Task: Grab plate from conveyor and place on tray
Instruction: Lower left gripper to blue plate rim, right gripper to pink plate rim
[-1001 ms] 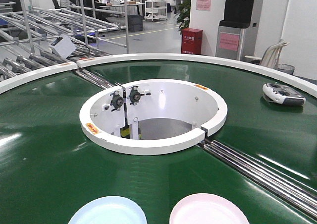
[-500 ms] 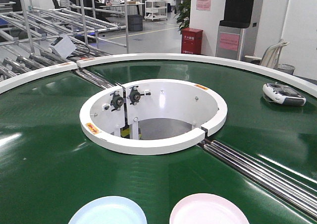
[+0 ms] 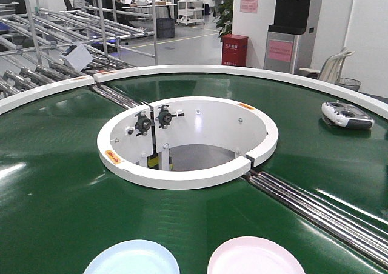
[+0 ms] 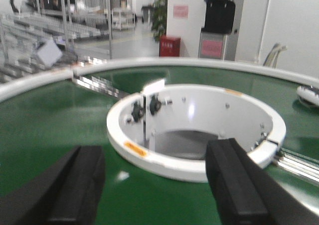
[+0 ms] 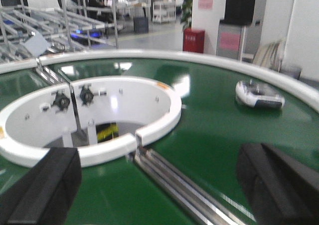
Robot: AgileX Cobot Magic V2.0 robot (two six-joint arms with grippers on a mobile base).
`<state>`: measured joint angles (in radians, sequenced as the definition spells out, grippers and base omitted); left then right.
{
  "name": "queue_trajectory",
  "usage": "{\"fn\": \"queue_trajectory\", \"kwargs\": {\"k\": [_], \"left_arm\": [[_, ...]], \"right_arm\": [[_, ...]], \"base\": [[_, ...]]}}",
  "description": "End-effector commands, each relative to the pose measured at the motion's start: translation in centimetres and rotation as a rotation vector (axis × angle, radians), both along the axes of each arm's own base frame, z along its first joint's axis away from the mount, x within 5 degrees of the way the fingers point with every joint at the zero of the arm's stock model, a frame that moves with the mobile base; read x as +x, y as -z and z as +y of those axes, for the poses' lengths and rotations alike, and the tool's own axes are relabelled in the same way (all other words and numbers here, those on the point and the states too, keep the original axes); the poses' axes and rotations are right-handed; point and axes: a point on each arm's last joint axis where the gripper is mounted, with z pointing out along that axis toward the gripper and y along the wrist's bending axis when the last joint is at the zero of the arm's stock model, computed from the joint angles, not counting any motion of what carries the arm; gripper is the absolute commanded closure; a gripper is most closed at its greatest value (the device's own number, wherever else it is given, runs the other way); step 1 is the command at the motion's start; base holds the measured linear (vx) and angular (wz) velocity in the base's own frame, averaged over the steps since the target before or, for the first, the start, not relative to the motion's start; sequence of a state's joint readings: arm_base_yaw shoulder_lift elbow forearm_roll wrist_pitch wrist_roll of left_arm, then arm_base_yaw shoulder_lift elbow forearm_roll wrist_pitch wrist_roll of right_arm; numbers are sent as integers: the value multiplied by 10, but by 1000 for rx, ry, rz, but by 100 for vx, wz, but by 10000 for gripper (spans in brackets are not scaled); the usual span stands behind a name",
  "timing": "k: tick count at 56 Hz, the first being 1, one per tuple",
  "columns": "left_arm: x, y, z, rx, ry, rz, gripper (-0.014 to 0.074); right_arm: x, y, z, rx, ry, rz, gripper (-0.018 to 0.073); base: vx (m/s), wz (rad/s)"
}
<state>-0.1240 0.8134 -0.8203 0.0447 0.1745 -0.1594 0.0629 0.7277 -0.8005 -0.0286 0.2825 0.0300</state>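
Blue plate [image 3: 131, 259] and pink plate [image 3: 254, 257] lie on the conveyor [image 3: 54, 183]; left claw [image 4: 153, 151] and right claw [image 5: 157, 155] both gape wide.

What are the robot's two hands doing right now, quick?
Left gripper: open, holding nothing.
Right gripper: open, holding nothing.

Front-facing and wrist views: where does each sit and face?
Front-facing: raised at the near edge, looking across the dark-green glossy conveyor belt, pale-blue round plate and pink round plate nearest; no arm shows.
Left wrist: high over the belt, facing the white central ring; open left gripper frames it.
Right wrist: high, further right, toward the grey handheld controller; open right gripper.
All three share the ring.
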Motion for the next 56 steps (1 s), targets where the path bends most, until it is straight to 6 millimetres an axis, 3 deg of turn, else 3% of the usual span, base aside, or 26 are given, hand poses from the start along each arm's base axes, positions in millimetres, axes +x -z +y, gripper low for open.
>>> {"fn": "queue_trajectory", "kwargs": {"k": [1,11,18,30,42,56], "left_arm": [[3,-12,-2,-69,8,7,40],[47,-4,-9,-60,6,309,40],[85,19,-19,-50,45,527,40],[132,80,-33,-84,109,741,40],[155,118,-36,-63,104,840,40],[170,154,-38,-56,93,939,40]], "right_arm": [[10,-14,0,5,3,30,-70],[61,-17,4,9,2,372,-24],[103,-8,14,25,-47,557,-24],[161,50,47,-42,-114,774,-24],[191,100,49,-35,-83,924,-24],[207,135,52,-40,-76,1009,-24]], "base": [[0,0],[0,0],[0,0],[0,0],[0,0],[0,0]]}}
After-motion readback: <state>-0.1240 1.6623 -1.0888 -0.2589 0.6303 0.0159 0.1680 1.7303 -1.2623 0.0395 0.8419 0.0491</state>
